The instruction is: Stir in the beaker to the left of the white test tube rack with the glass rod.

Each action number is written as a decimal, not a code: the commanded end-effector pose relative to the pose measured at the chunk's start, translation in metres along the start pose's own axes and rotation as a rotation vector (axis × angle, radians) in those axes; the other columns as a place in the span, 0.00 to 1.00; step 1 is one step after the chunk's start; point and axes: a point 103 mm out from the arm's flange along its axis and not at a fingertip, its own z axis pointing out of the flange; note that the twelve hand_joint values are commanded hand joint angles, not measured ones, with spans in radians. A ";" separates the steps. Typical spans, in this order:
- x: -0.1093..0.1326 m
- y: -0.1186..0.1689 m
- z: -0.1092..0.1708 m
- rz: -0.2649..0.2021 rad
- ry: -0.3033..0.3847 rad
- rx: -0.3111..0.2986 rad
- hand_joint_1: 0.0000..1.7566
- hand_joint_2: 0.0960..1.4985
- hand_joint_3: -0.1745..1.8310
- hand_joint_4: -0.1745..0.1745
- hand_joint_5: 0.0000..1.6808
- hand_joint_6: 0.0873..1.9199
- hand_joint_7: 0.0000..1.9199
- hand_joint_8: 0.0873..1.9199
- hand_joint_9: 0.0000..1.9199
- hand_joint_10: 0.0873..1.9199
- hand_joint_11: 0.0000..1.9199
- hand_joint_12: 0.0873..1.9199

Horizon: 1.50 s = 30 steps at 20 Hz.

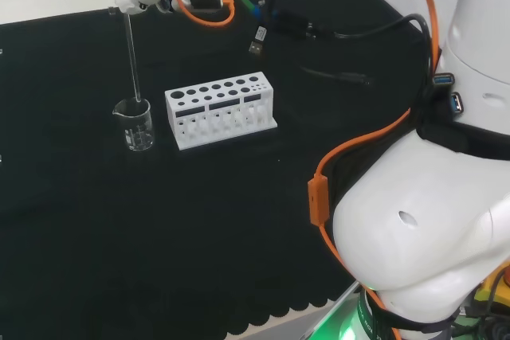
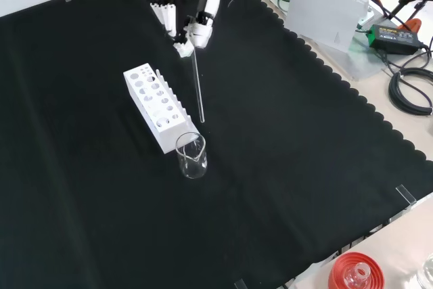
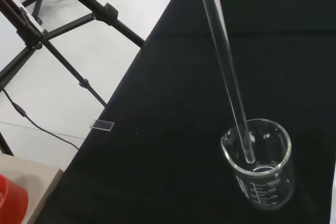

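The hand (image 2: 181,6) has its fingers curled round the top of the glass rod (image 1: 133,53), which hangs nearly upright; its tip is still outside and above the beaker (image 1: 134,123), which stands just left of the white test tube rack (image 1: 220,109) in the head view; stirring well means small slow circles kept off the thin clear wall; the rack is blocky, holed plastic.

light: even, bright, overhead
shadows: barely any on the black cloth (image 2: 284,140)
glare: faint glints on the beaker (image 3: 260,163)
blur: white hand part at wrist view's top
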 end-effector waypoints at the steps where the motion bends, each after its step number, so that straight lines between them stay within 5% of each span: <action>1: -0.005 0.018 0.008 0.007 0.010 0.027 0.74 0.71 0.04 0.00 0.66 0.23 0.62 0.47 0.91 0.29 0.84 0.37; 14: -0.019 0.052 0.034 0.017 0.013 0.069 0.74 0.71 0.04 0.00 0.66 0.23 0.62 0.47 0.91 0.29 0.84 0.37; 30: -0.046 0.049 0.065 0.033 0.067 0.139 0.74 0.71 0.03 0.00 0.66 0.23 0.63 0.47 0.91 0.29 0.83 0.37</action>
